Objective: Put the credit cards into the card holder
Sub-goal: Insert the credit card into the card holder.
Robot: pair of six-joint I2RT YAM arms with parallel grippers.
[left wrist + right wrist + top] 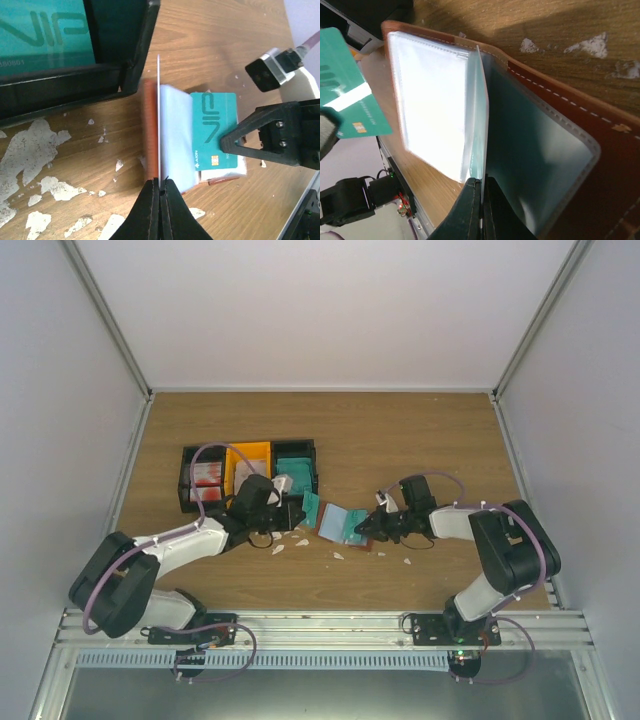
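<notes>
The card holder point(343, 525) lies open on the table, reddish-brown with pale clear pockets. My left gripper point(298, 508) is shut on a teal credit card point(310, 507), held on edge just left of the holder. In the left wrist view the gripper point(161, 182) pinches this card point(159, 115), which shows edge-on over the holder's left rim point(149, 135). Another teal card point(215, 127) sits in the holder. My right gripper point(368, 527) is shut on a clear pocket leaf point(477, 115) of the holder point(615, 165), as its wrist view point(482, 182) shows.
Joined black and orange bins point(300, 446) stand behind the left gripper, holding red cards point(207, 475), pale cards point(245, 468) and teal cards point(294, 466). White scraps point(300, 537) lie on the wood around the holder. The black bin wall point(140, 55) is close to the held card.
</notes>
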